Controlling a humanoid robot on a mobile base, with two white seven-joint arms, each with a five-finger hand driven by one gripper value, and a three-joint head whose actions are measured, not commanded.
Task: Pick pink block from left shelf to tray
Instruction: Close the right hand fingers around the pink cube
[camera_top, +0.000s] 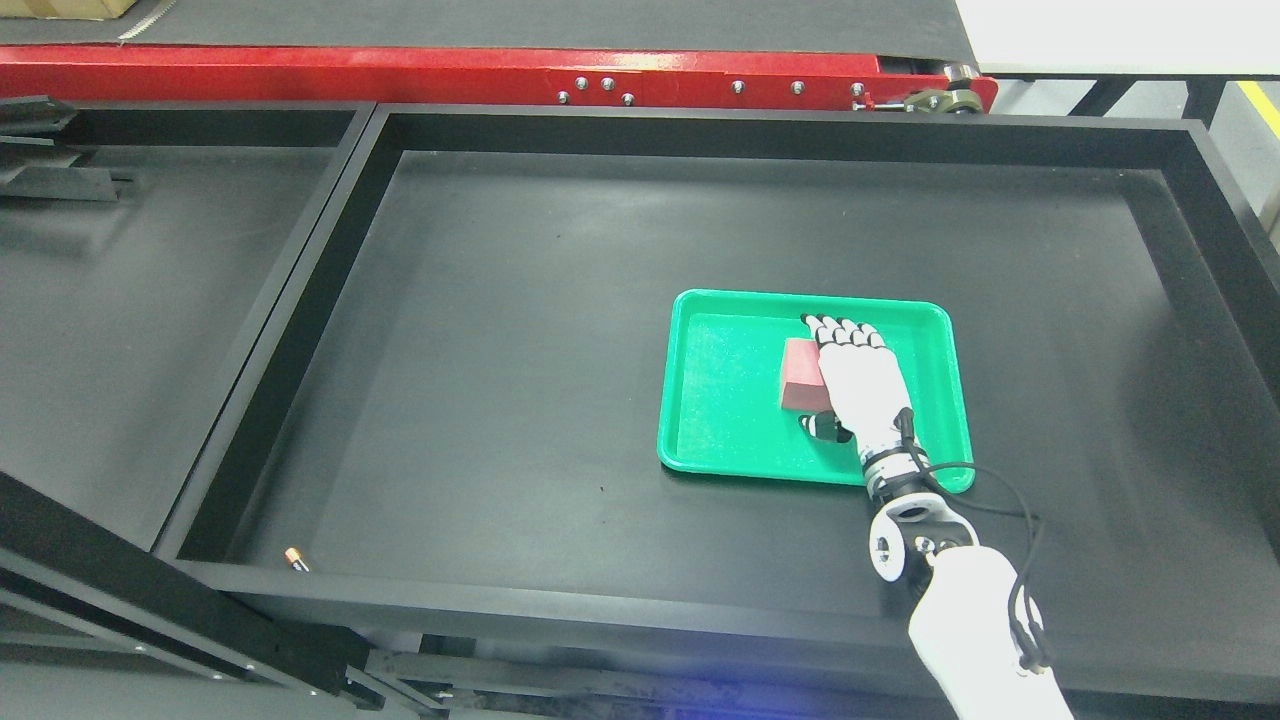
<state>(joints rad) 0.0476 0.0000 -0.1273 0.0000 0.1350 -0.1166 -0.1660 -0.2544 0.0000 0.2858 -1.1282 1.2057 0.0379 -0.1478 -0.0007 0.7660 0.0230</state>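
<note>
Right hand, fingers extended and released, rests over the green tray touching the pink block on its left.

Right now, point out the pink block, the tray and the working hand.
pink block (800, 375), head view, top face.
tray (715, 460), head view, near-left rim.
right hand (855, 375), head view, back of hand.

White right hand with black-tipped fingers, silver-ringed wrist, smooth white forearm, and thin black cables looping alongside.
</note>
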